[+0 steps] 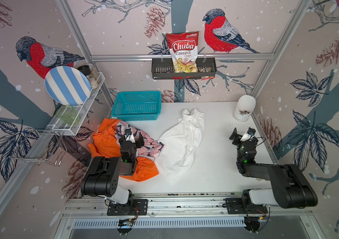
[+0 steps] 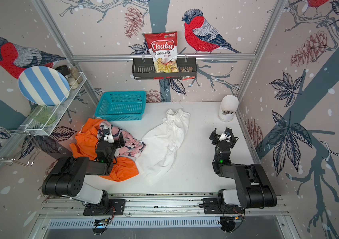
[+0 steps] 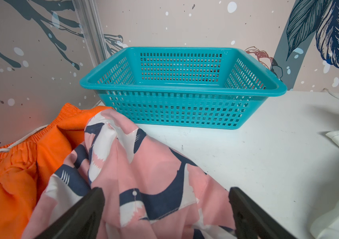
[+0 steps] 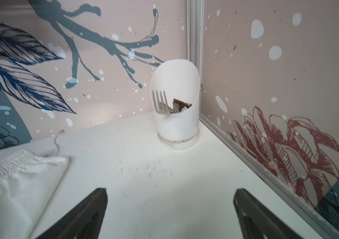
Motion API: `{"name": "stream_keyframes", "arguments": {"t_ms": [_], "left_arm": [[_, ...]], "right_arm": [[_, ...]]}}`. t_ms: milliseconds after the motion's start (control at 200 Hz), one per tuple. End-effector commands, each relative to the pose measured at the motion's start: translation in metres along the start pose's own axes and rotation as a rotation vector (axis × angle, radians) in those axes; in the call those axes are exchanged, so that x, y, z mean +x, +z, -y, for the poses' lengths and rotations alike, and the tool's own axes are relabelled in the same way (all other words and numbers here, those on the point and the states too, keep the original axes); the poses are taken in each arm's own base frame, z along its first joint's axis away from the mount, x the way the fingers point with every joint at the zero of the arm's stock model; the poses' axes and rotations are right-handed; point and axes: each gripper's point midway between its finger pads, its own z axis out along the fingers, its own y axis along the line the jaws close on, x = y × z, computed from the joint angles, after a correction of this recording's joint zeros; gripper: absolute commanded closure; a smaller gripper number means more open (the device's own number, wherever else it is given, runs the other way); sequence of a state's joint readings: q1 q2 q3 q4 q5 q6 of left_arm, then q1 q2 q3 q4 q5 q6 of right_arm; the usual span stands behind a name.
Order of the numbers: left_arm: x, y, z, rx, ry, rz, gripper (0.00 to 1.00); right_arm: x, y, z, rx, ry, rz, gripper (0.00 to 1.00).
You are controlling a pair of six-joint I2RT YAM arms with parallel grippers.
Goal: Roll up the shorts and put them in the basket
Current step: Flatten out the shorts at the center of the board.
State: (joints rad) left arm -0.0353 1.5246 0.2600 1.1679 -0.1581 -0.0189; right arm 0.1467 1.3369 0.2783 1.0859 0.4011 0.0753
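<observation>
- Flat white table [image 1: 216, 165] under everything.
- Plain white fabric shorts [image 1: 182, 144] spread out mid-table, not rolled. Gathered waistband toward the back wall, left edge touching the other two pairs.
- Bright orange fabric shorts [image 1: 104, 144] crumpled at the table's left side, partly hidden by the left arm.
- Pink fabric shorts with navy-and-white print [image 3: 154, 171] heaped over the orange pair, just in front of the basket.
- Teal perforated plastic basket [image 3: 174, 111] in the back left corner.
- Left hand [image 3: 166, 191] spread wide right over the pink pair, gripping nothing.
- Right hand [image 4: 171, 190] wide too, over bare table near the right wall, beside the white pair.
- White cut-away plastic cup [image 4: 176, 124] in the back right corner, metal fork [image 4: 160, 102] inside.
</observation>
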Motion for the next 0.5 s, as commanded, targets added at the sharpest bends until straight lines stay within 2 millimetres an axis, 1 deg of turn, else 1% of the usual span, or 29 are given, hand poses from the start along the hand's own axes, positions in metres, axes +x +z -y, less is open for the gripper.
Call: {"name": "stream_keyframes", "arguments": {"t_ms": [0, 35, 50, 80, 135, 195, 240, 270, 320, 340, 350, 370, 405, 410, 435, 455, 485, 495], "left_arm": [[-0.012, 0.001, 0.001, -0.004, 0.004, 0.021, 0.04], [-0.016, 0.002, 0.001, -0.021, 0.012, 0.002, 0.04], [-0.015, 0.003, 0.000, -0.036, 0.016, -0.023, 0.04], [-0.024, 0.008, -0.002, -0.063, 0.003, -0.045, 0.04], [-0.031, 0.013, -0.007, -0.118, -0.034, -0.110, 0.04], [-0.039, 0.012, -0.006, -0.154, -0.081, -0.147, 0.04], [-0.044, 0.009, 0.000, -0.166, -0.091, -0.165, 0.05], [-0.048, 0.006, 0.008, -0.167, -0.092, -0.172, 0.05], [-0.053, 0.001, 0.022, -0.147, -0.091, -0.189, 0.05], [-0.053, -0.002, 0.028, -0.138, -0.091, -0.204, 0.05], [-0.053, -0.003, 0.031, -0.132, -0.093, -0.211, 0.05], [-0.054, -0.006, 0.036, -0.121, -0.102, -0.225, 0.05], [-0.054, -0.011, 0.049, -0.084, -0.114, -0.252, 0.05], [-0.053, -0.012, 0.051, -0.077, -0.117, -0.257, 0.05], [-0.055, -0.016, 0.059, -0.045, -0.134, -0.273, 0.05], [-0.053, -0.019, 0.068, -0.010, -0.143, -0.292, 0.05], [-0.052, -0.025, 0.079, 0.029, -0.156, -0.314, 0.06], [-0.052, -0.027, 0.083, 0.042, -0.159, -0.318, 0.06]], "right_arm": [[0.004, 0.003, -0.010, 0.015, -0.050, -0.101, 0.00], [-0.002, 0.004, -0.022, -0.020, -0.045, -0.111, 0.00], [-0.004, 0.005, -0.028, -0.038, -0.043, -0.114, 0.00], [-0.006, 0.006, -0.040, -0.075, -0.044, -0.134, 0.00], [-0.010, 0.009, -0.067, -0.144, -0.043, -0.169, 0.00], [-0.009, 0.012, -0.099, -0.226, -0.072, -0.203, 0.00], [-0.004, 0.013, -0.126, -0.296, -0.100, -0.231, 0.00], [-0.005, 0.015, -0.144, -0.336, -0.109, -0.245, 0.00], [0.003, 0.018, -0.174, -0.395, -0.130, -0.291, 0.00], [0.005, 0.021, -0.185, -0.414, -0.137, -0.307, 0.00], [0.009, 0.021, -0.189, -0.421, -0.143, -0.323, 0.00], [0.008, 0.023, -0.202, -0.442, -0.145, -0.336, 0.00], [0.014, 0.027, -0.221, -0.468, -0.159, -0.369, 0.01], [0.019, 0.027, -0.222, -0.469, -0.165, -0.382, 0.01], [0.022, 0.030, -0.234, -0.481, -0.168, -0.400, 0.01], [0.030, 0.033, -0.241, -0.485, -0.176, -0.430, 0.01], [0.031, 0.039, -0.254, -0.497, -0.171, -0.451, 0.02], [0.035, 0.042, -0.258, -0.501, -0.171, -0.466, 0.02]]}}
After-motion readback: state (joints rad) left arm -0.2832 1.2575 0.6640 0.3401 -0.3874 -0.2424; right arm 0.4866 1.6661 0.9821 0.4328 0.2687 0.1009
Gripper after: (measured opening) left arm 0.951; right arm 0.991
